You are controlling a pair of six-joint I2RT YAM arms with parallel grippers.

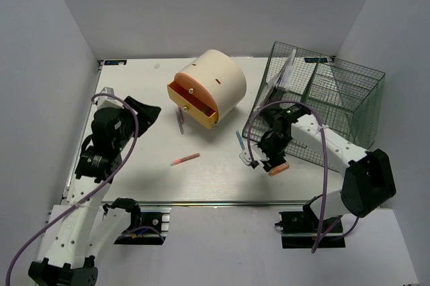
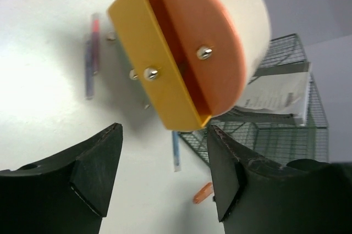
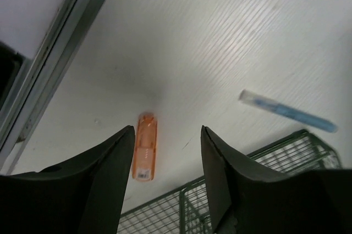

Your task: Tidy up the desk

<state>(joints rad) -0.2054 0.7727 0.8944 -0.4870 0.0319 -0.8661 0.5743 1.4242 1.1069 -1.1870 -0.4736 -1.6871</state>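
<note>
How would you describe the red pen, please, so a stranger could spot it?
Find the cream container lying sideways on the desk. On its near side lies the red pen, alone on bare white. Its neighbours are a purple pen and a blue pen.

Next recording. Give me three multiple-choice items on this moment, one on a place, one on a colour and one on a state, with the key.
1. Where on the desk does the wire-mesh basket stand?
A) far right corner
B) near left corner
C) centre

2. What colour is the pen lying nearest the basket?
A) black
B) blue
C) yellow

3. How is the right pincer?
A) shut on the pen
B) shut on the basket wire
C) open, holding nothing

Key:
1 A: the top view shows the basket against the far and right walls.
2 B: the right wrist view shows a blue barrel just beyond the mesh.
3 C: its fingers stand apart with nothing held between them.
</note>
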